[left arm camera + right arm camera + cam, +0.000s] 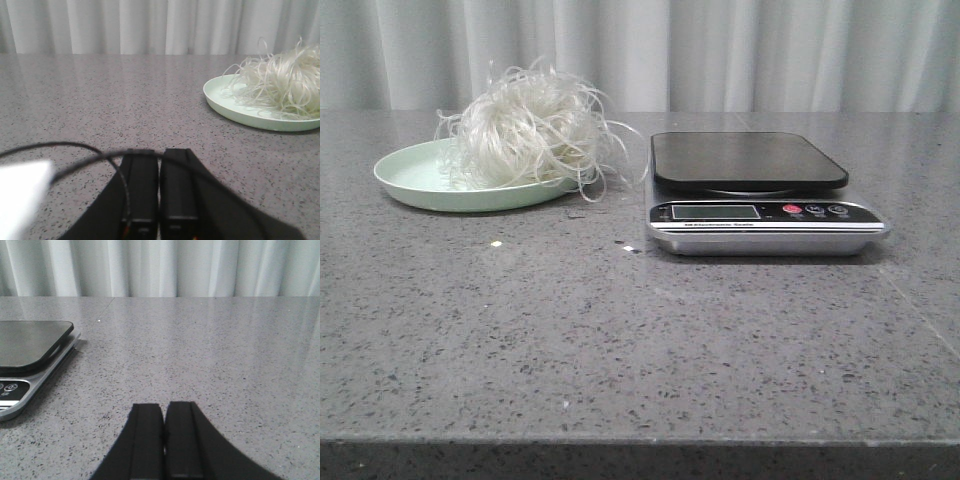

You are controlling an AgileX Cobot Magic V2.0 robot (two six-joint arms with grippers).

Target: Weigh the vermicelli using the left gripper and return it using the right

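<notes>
The vermicelli (532, 125) sits heaped on a pale green plate (412, 178) at the far left of the grey speckled surface (620, 340), with the scale (760, 195) just to its right. Both pincers rest low, empty and pressed together: the left pincer (159, 192) near the plate, the right pincer (165, 440) right of the scale. The likely trouble is the noodles themselves: springy, glassy, tangled strands with curly loose ends could slip from a shallow pinch, shed bits, or trail over the plate's rim and drag it. The scale's dark, smooth, rounded platform (748, 160) is flat, so overhanging strands touching the surface would skew the reading.
</notes>
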